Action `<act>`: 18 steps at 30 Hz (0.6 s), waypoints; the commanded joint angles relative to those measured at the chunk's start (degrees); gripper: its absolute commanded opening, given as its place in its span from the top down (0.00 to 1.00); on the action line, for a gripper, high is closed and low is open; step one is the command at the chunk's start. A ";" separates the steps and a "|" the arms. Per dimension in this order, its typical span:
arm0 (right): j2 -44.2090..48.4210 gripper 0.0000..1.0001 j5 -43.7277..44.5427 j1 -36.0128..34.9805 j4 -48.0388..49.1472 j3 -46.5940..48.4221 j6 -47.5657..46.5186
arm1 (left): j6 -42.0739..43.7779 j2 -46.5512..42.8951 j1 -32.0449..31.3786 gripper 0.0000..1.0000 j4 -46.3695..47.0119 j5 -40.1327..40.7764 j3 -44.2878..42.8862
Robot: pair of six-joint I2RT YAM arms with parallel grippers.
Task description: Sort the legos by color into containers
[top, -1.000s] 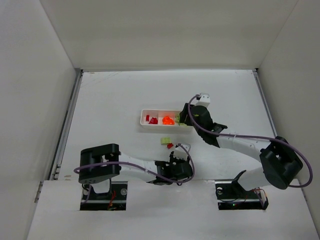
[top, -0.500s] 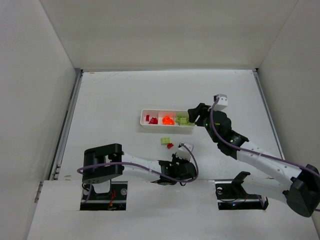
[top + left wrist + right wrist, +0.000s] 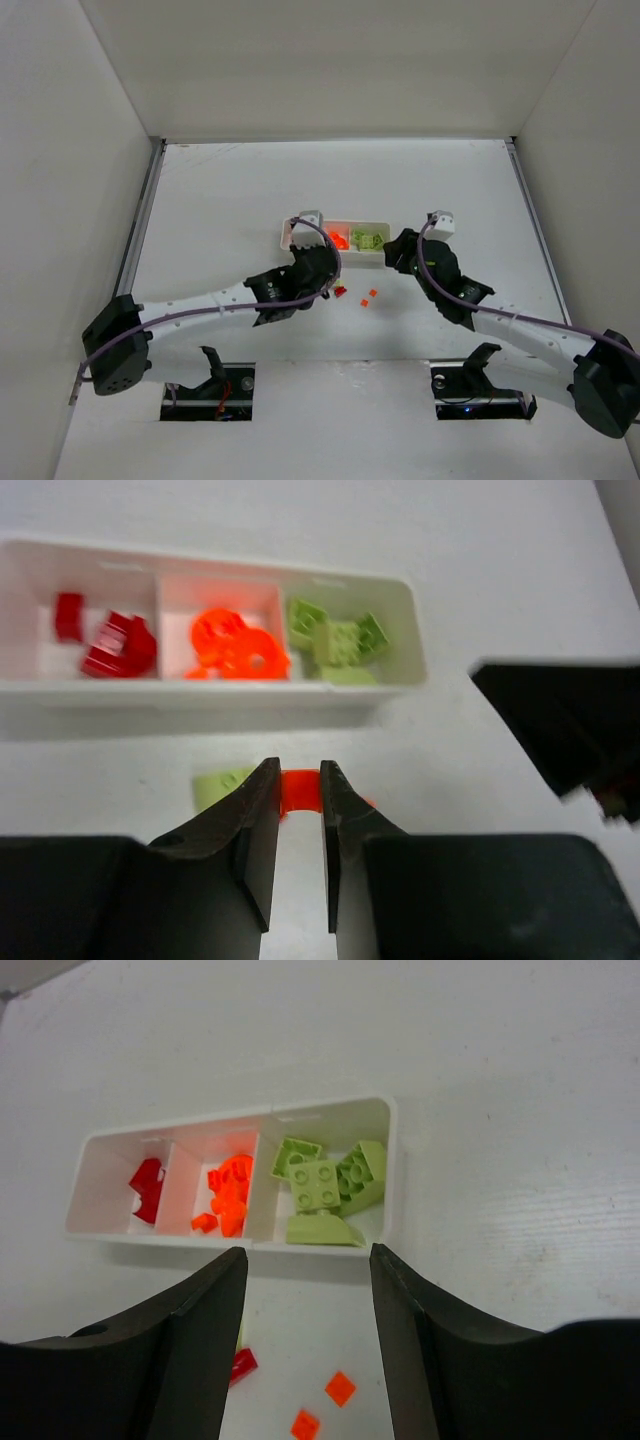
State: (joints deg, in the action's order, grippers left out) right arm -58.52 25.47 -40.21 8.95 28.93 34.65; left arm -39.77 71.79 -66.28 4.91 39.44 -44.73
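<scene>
One orange brick (image 3: 300,790) is pinched between the closed fingers of the left claw (image 3: 300,780), which points at the near wall of the tray (image 3: 200,695). That brick is held clear of the table (image 3: 500,560). Just to the left of the left finger, a pale green brick (image 3: 222,785) lies on the table, close in front of the tray.

The tray is white, long and shallow, and it has three compartments. The left one holds a few red pieces (image 3: 115,648), the middle one a heap of orange pieces (image 3: 238,650), and the right one several green pieces (image 3: 335,645), some flat and some tilted against each other.

From the right wrist camera, a loose red brick (image 3: 243,1363) lies on the table in front of the tray, beside the left finger. Two small loose orange bricks (image 3: 340,1388) lie a little to its right, near each other but apart.

Farther right, the right claw (image 3: 308,1255) stands spread with nothing between its fingers. It faces the green end of the tray from the near side, apart from it.
</scene>
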 commanded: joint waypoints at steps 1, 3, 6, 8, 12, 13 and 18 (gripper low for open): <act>1.04 0.45 0.10 -0.88 0.72 -2.38 2.87 | 5.65 -0.08 7.50 0.87 1.33 -1.02 0.52; 1.57 0.50 0.19 -1.84 0.63 -3.70 3.75 | 7.50 1.77 12.34 0.87 2.73 -4.53 -0.35; 2.36 0.58 0.63 -3.95 -0.33 -5.19 5.15 | 8.74 5.19 17.97 0.86 4.23 -7.79 -1.67; 2.36 0.61 1.07 -5.27 -1.12 -5.81 6.03 | 9.62 7.30 20.52 0.85 5.20 -8.50 -2.29; -0.01 0.67 1.51 -8.26 -2.09 -6.60 7.01 | 10.50 11.70 24.48 0.82 7.83 -9.90 -3.43; -0.54 0.67 1.51 -8.87 -2.44 -6.52 7.18 | 10.50 12.84 25.01 0.81 8.27 -10.61 -3.87; -3.52 0.66 1.60 -14.58 -4.38 -5.90 8.59 | 11.47 16.98 27.39 0.78 9.94 -12.28 -5.72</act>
State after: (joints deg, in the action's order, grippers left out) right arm -61.10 26.13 -52.34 5.39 22.57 41.65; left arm -30.04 88.31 -39.86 11.20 28.77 -47.40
